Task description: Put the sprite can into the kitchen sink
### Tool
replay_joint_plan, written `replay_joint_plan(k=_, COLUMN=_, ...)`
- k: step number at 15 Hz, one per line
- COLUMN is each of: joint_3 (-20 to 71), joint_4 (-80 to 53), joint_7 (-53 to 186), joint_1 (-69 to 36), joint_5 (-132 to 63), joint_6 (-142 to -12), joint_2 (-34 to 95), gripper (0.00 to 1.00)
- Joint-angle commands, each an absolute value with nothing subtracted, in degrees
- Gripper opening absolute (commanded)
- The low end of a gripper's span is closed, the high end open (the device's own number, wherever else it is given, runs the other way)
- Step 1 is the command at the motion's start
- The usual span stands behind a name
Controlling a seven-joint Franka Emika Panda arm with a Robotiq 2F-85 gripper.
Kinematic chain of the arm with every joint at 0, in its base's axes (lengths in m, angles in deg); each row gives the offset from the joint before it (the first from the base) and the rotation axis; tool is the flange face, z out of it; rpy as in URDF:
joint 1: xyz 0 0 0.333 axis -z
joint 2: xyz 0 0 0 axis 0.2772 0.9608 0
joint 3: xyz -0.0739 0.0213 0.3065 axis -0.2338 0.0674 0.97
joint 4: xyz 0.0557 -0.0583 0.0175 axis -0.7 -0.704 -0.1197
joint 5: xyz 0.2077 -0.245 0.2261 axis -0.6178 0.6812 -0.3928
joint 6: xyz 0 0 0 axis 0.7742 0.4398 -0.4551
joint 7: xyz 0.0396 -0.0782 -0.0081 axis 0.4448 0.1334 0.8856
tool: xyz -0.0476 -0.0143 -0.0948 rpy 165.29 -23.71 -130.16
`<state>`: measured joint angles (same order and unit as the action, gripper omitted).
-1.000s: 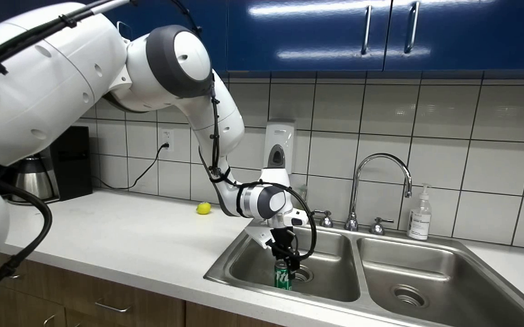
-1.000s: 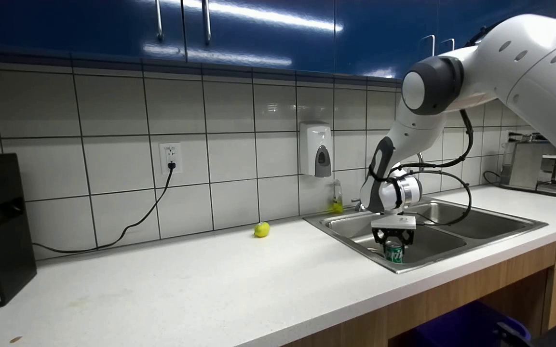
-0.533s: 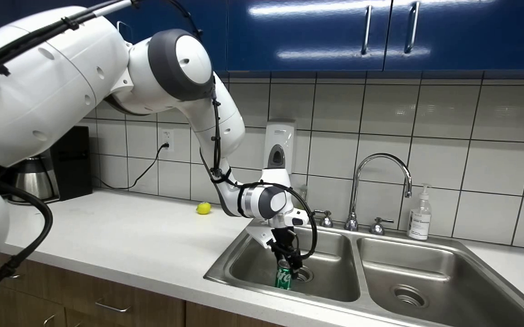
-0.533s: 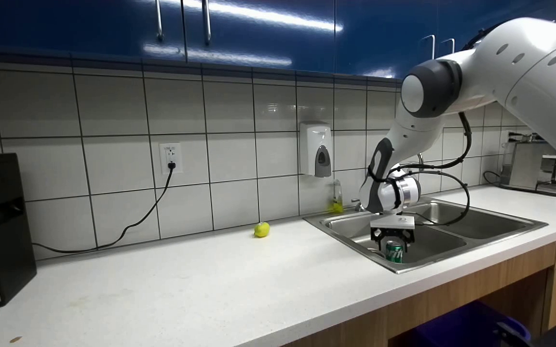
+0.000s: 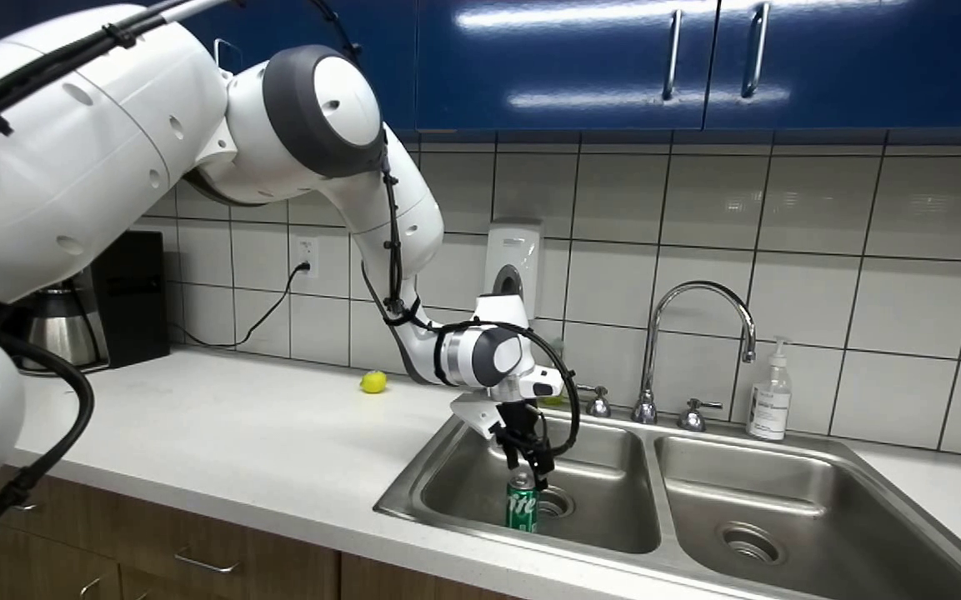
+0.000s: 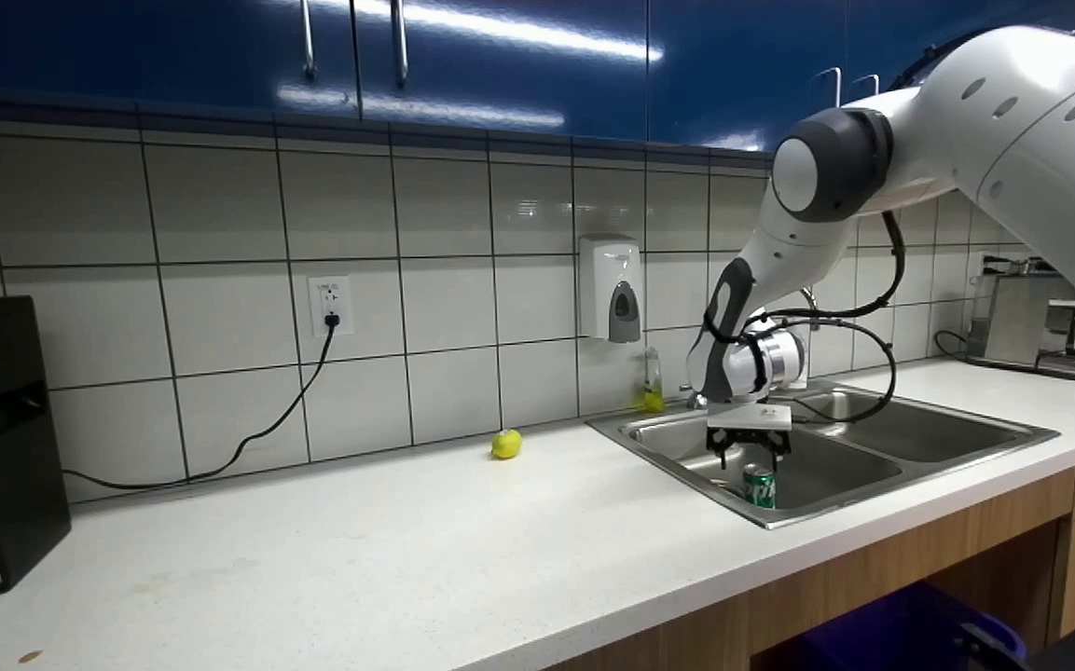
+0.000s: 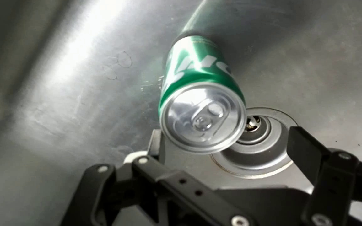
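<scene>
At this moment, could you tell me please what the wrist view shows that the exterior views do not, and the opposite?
Only the wrist view lets you make out the pull tab on top of the sprite can and details inside the drain.

Only the exterior views show the blue cabinets, the wall dispenser, the wall outlet and the small yellow object on the counter.

All share the sprite can standing in the kitchen sink, and the open gripper.

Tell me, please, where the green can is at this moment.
In an exterior view, the green can stands upright in the sink's left basin, just left of the drain. In both exterior views, the open gripper is just above it.
</scene>
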<state>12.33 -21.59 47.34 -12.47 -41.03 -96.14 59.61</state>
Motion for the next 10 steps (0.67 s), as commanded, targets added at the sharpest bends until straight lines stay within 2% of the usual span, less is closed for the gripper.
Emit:
replay_joint_plan(k=1, joint_3=10.16, joint_4=-22.39, joint_7=46.65, joint_1=-14.55, joint_5=-39.21, joint_6=-94.98, joint_2=56.98, gripper=1.0)
replay_joint_plan(k=6, joint_3=8.47, joint_4=-22.68, joint_7=46.78, joint_1=-16.2, joint_5=-37.42, joint_6=-95.17, joint_2=55.05, gripper=1.0)
replay_joint_plan(k=10, joint_3=12.27, joint_4=-24.44, joint_7=51.61, joint_1=-14.27, joint_5=-38.43, joint_6=-91.91, joint_2=50.3, gripper=1.0)
